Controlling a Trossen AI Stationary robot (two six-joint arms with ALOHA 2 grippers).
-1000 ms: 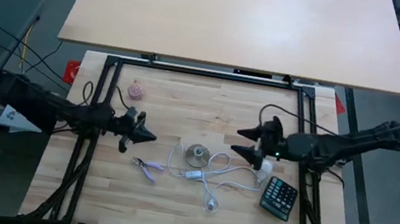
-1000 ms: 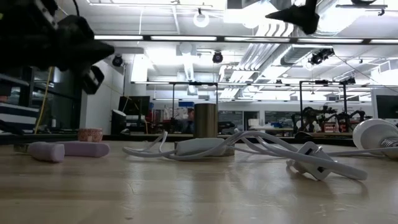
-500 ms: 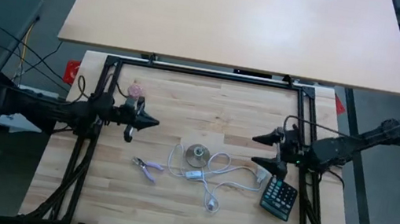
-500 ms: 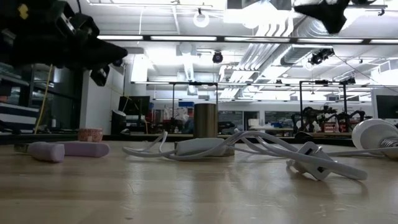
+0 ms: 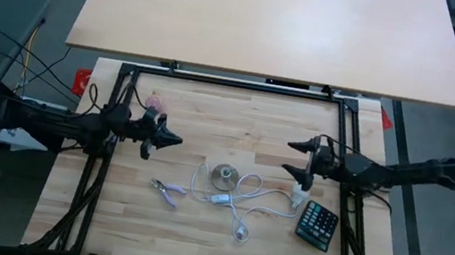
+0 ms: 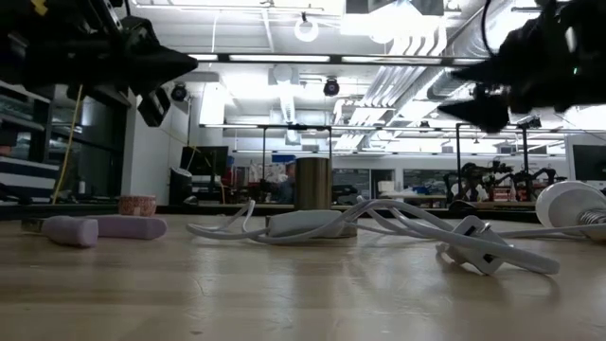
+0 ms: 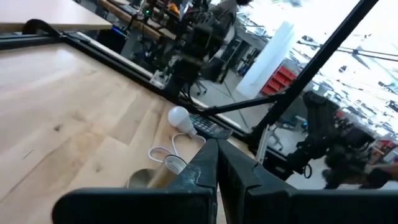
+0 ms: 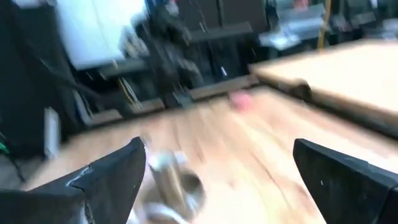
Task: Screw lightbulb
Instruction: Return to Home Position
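- Lightbulb lay loose on its side on the wooden table, just beside the calculator and apart from the grey socket.
- White cord looped between socket and bulb.
- My right gripper hovered near the bulb, fingers spread wide, holding nothing.
- My left gripper hung over the table's left side, fingers pressed together and empty, near the pink ball.
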